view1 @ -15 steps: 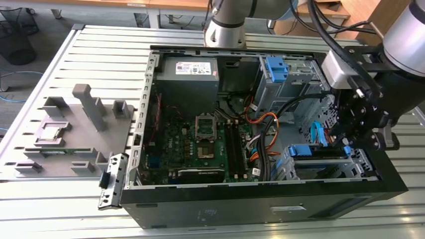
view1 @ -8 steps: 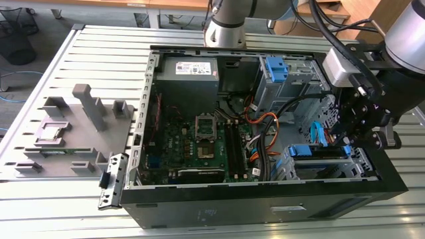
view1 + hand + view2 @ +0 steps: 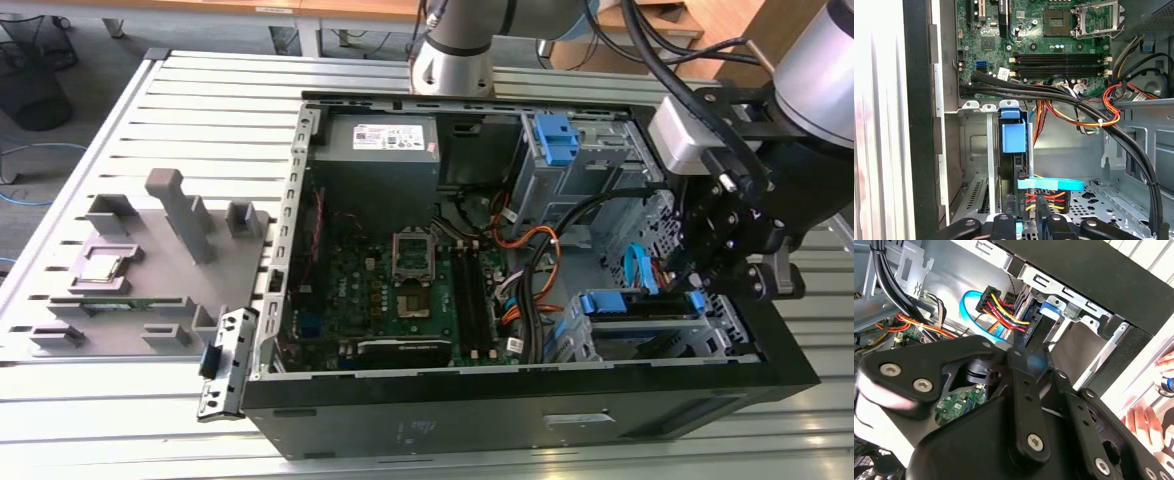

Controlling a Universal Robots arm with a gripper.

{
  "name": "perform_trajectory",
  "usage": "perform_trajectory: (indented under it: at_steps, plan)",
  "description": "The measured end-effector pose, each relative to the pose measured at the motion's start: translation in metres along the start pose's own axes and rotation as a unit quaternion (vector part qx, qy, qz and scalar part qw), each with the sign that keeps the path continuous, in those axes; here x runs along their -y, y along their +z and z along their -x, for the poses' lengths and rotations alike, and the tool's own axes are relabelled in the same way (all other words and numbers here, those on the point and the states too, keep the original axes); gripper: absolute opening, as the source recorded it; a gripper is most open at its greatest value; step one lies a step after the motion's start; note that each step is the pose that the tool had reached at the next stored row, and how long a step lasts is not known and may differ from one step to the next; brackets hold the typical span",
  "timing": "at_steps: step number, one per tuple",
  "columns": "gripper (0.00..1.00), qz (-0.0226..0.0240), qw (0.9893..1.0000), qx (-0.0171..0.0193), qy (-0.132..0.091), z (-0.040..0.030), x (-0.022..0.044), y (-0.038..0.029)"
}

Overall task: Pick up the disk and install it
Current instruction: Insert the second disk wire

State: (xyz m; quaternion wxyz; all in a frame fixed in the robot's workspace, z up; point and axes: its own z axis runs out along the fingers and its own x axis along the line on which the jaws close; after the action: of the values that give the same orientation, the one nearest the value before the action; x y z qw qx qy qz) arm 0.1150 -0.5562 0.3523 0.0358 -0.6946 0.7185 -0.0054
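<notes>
The flat silver hard drive with its blue plastic bracket [image 3: 1015, 137] stands on edge in the metal drive cage [image 3: 979, 150] at the front corner of the open black computer case [image 3: 534, 425] on the slatted metal bench [image 3: 200, 100], cabled at its end; the black gripper [image 3: 727, 275] hangs just above that cage, and it is only partly open. The risk, as I judge it, is snagging; the red, yellow and black cable bundle [image 3: 1089, 117] runs close by the bay, so a careless pull could drag the connector or leave the drive unseated in its rails.

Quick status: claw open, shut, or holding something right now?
Claw: partly open; it sits over the drive cage where the disk stands in its slot.
</notes>
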Motion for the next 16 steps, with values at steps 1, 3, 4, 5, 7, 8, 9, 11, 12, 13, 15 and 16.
perform_trajectory:
  at_steps: [1,3,4,5,7,8,9,11,12,13,15,16]
  plan:
    - [0.29,0.0000,1.0000,0.0000,0.000,0.0000,0.0000,0.0000]
    - [0.16,0.0000,1.0000,0.0000,0.000,0.0000,0.0000,-0.0001]
    - [0.16,0.0000,1.0000,0.0000,0.000,0.0000,0.0000,-0.0001]
    - [0.11,0.0000,1.0000,0.0000,0.000,0.0000,0.0000,-0.0001]
    - [0.11,0.0000,1.0000,0.0000,0.000,0.0000,0.0000,-0.0002]
    - [0.11,0.0000,1.0000,0.0000,0.000,0.0000,0.0000,-0.0002]
    - [0.11,0.0000,1.0000,0.0000,0.000,0.0000,0.0000,-0.0002]
    - [0.11,0.0000,1.0000,0.0000,0.000,0.0000,0.0000,-0.0003]
    - [0.11,0.0010,1.0000,-0.0001,0.000,0.0000,0.0000,-0.0003]
    - [0.11,0.0062,1.0000,-0.0004,0.000,0.0000,0.0001,-0.0004]
    - [0.11,0.0222,0.9998,-0.0009,0.001,0.0000,0.0006,0.0000]
    - [0.11,0.0248,0.9997,-0.0009,0.001,0.0001,0.0006,0.0001]
